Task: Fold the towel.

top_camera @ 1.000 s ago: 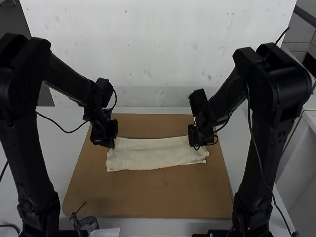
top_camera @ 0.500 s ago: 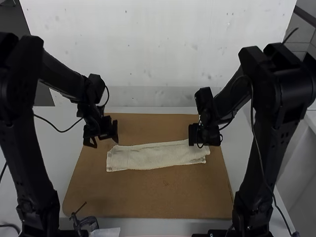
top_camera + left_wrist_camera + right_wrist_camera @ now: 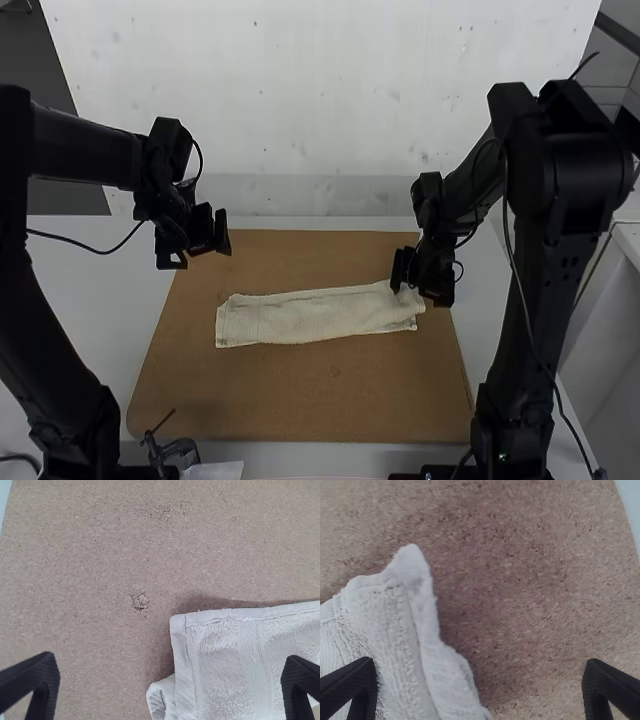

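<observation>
Starting at the left, we see the left claw over the far left corner of the brown board, off beyond the near end of the towel. Its black fingers stand wide apart, and we see nothing gripped between them. In its wrist view, the towel's left end lies below the claw, partly between the fingers and partly running under one of them. The hemmed corner lies flat there, and a bit of a lower layer pokes out from beneath that end.

Well apart from the left claw, on the side toward the arm's base, we find a dark clamp at the board's near edge, with a scrap of paper just beside it.

From below the left claw, the towel stretches across the board to the right claw as a long, narrow band. It lies in layers, a little uneven along its far edge.

The right claw sits low at the towel's right end, over its far corner. Its fingers are also spread wide, and we make out no cloth pinched between them. In that wrist view, one finger is over the towel and the other is over bare board; the end edge between them is rumpled, with a soft raised corner. Under both claws, the board rests on the pale worktop.
</observation>
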Available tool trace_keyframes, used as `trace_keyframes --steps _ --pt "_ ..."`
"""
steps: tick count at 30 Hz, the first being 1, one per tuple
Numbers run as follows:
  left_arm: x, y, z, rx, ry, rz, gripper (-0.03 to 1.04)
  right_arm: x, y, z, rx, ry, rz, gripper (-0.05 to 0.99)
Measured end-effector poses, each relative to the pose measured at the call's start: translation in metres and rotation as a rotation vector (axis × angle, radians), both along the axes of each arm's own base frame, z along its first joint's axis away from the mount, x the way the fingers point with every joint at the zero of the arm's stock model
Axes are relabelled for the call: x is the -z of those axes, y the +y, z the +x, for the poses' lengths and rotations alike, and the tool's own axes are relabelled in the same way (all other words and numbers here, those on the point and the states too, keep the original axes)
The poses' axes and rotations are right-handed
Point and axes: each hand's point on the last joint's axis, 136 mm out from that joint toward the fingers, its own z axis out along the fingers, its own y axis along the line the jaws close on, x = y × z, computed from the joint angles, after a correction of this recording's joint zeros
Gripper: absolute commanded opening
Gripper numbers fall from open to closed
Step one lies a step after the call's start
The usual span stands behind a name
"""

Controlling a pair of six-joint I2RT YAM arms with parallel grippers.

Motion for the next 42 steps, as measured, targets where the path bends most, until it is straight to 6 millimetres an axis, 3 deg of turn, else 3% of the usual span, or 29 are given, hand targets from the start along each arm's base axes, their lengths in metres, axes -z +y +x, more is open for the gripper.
trace_keyframes --steps 3,7,11,23,27,32,42 --pt "0.005 0.001 -0.005 -0.002 0.015 0.002 0.99 0.007 -0.003 0.000 0.012 0.057 -0.017 0.66" --pt "0.009 0.008 -0.007 -0.020 0.028 0.004 0.99 0.008 0.001 0.005 0.018 0.098 -0.014 0.25" --pt "0.008 0.013 -0.006 -0.033 0.025 0.004 0.99 0.008 0.017 0.010 0.000 0.097 0.017 0.01" --pt "0.008 0.015 -0.006 -0.036 0.023 0.005 0.99 0.008 0.017 0.009 0.020 0.123 0.059 0.01" --pt "0.009 0.015 -0.011 -0.036 0.027 0.005 0.99 0.005 0.001 0.003 0.048 0.155 0.084 0.01" --pt "0.000 0.015 -0.012 -0.035 -0.002 0.001 0.99 -0.003 -0.062 -0.008 0.171 0.178 0.058 0.01" --pt "-0.012 0.011 -0.014 -0.024 -0.037 -0.004 0.99 -0.032 -0.168 0.013 0.336 0.072 0.019 0.01"
